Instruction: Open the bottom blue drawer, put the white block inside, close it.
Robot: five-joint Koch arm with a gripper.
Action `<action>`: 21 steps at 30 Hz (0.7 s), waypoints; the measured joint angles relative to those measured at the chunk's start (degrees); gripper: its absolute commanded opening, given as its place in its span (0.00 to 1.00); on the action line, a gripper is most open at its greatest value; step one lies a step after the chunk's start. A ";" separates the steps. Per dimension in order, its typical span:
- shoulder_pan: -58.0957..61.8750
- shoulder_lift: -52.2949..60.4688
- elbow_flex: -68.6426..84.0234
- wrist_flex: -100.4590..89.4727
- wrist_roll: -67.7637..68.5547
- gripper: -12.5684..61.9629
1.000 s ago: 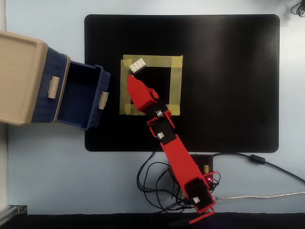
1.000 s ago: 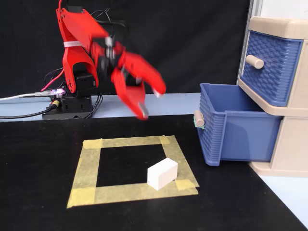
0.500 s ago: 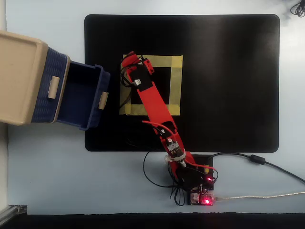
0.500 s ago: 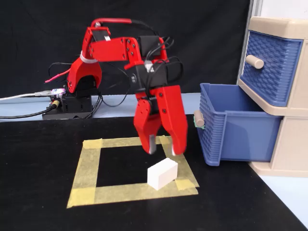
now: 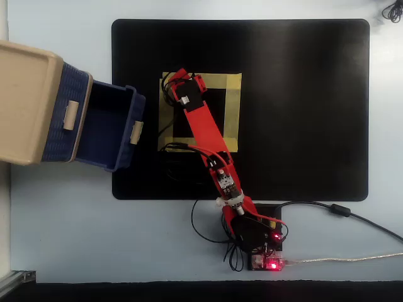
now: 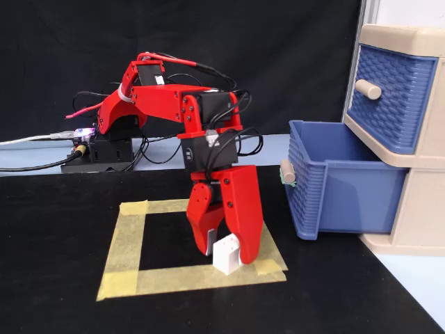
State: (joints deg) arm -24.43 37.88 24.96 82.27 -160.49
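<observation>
Straddling the white block (image 6: pixel 226 254), the end effector (image 6: pixel 227 255) stands parted, not yet clamped.

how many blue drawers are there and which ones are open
2. The top drawer is shut in the cabinet; the bottom drawer below it is pulled out, open and empty.

In the overhead view the small white studded block is wholly hidden under the red plastic arm (image 5: pixel 200 123) and its pincer. In the fixed view only a front part of that block (image 6: pixel 225 253) shows between the pincer (image 6: pixel 229 255) jaws; whether the jaws touch it cannot be told. The beige cabinet (image 6: pixel 410 202) is cut off by the right edge there, and by the left edge (image 5: pixel 19 100) overhead. The open bottom blue ribbed drawer's (image 6: pixel 341 184) floor is visible overhead.
</observation>
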 measured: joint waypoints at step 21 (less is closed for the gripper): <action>-14.77 24.96 -16.61 18.02 2.55 0.06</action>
State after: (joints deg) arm -39.20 62.84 8.35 100.28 -157.94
